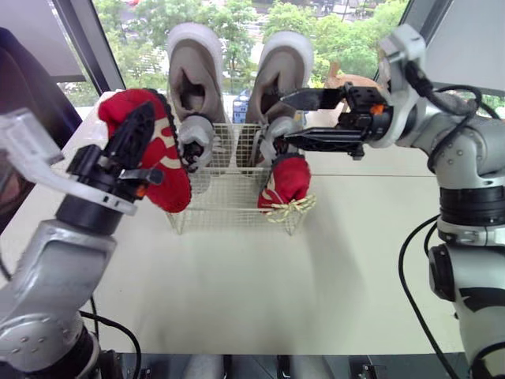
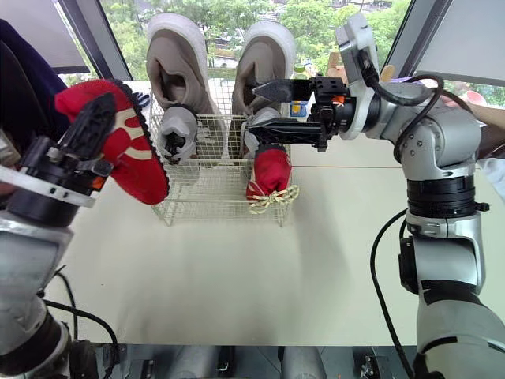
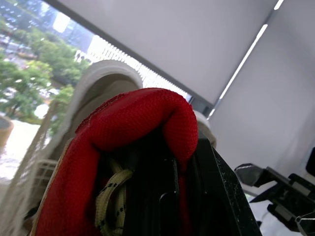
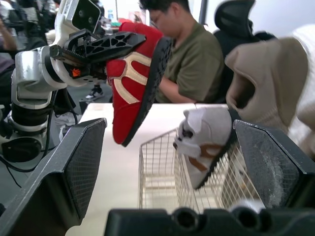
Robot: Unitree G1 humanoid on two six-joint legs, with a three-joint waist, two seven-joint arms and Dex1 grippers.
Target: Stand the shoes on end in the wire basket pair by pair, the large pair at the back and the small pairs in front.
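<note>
**One Red Shoe Short of a Full Basket**

A white wire basket (image 1: 229, 204) on the cream tabletop (image 1: 260, 284) looks nearly packed. At its twelve o'clock side, two large beige shoes (image 1: 195, 71) stand on end side by side, rising well above the rim. Directly in front of them, two small grey-and-white sneakers (image 1: 196, 138) also stand upright, one before each beige shoe. In the five o'clock corner stands a small red mesh shoe (image 1: 288, 180), its yellow laces spilling through the front wire. The seven o'clock corner appears vacant in the right eye view.

The left gripper (image 1: 148, 146) is clamped on the matching red shoe (image 1: 166, 158), with one black finger inside the shoe's mouth and the other outside. It holds the shoe raised off the table, just beside the basket at nine o'clock and outside the wire wall.

The right gripper (image 1: 284, 117) hovers empty over the three o'clock side, its fingers spread wide near the right-hand beige shoe. Whether it touches anything cannot be told.

By this evidence, the large pair and the grey pair are placed, and the red pair is half done. What seems left is to stand the held shoe in the vacant front corner beside its partner and let go.
</note>
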